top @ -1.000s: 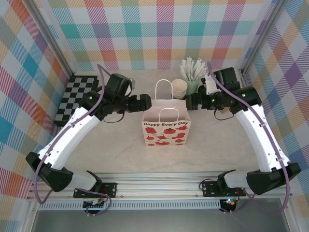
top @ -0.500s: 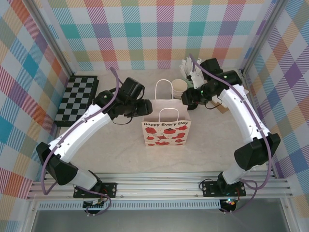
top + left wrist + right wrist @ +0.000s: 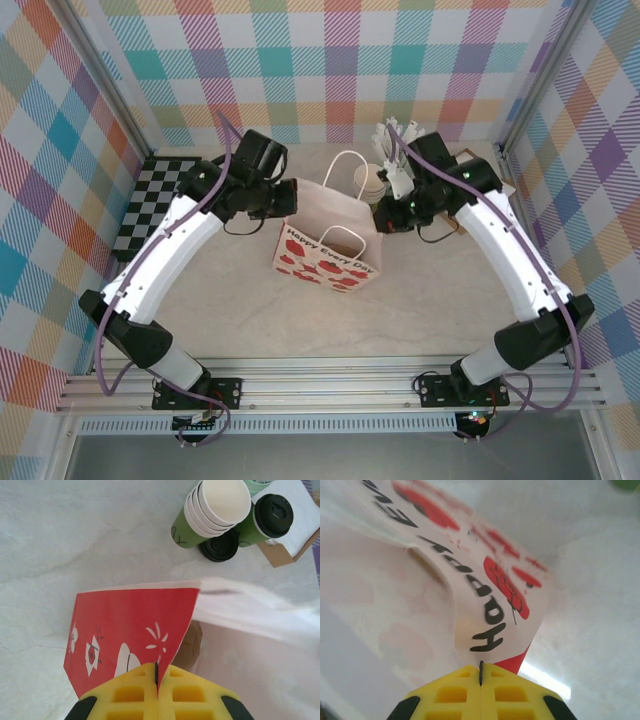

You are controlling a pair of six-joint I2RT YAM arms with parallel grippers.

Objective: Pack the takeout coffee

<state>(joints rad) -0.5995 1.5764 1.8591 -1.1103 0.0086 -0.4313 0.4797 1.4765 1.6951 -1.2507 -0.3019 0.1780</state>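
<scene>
Quick heads up on where you're at: both arms are on the paper bag [image 3: 325, 255], not the coffee. Your left gripper [image 3: 156, 672] has its yellow pads pressed together on the top edge of the red side panel. Your right gripper [image 3: 481, 672] is pinched shut on the opposite rim, right by the "Happy" lettering. From the top view the bag sits tilted, with its mouth spread between the two grips.

The takeout coffee [image 3: 267, 520] stands upright at the back of the table behind the bag, just beside the stack of cream cups [image 3: 212, 507]. A loose black lid [image 3: 220, 546] lies in front of them. The brown carrier [image 3: 282, 555] is right next to the cup under a white sheet [image 3: 300, 510], and I can't tell if the cup is actually seated in it.

Handling-wise, I'd treat that cup as light but squishy. The thin paper walls will dent if you clamp hard, and the snap-on lid will likely pop if you grab it there. You can't see whether it's full, so assume it is and keep it level. Your best bet is the body, below the lid, with a gentle squeeze. The carrier looks like stiffer cardboard, so it's probably the safer thing to lift by. The bag is floppy paper and could tear at those pinch points if you pull too hard.
</scene>
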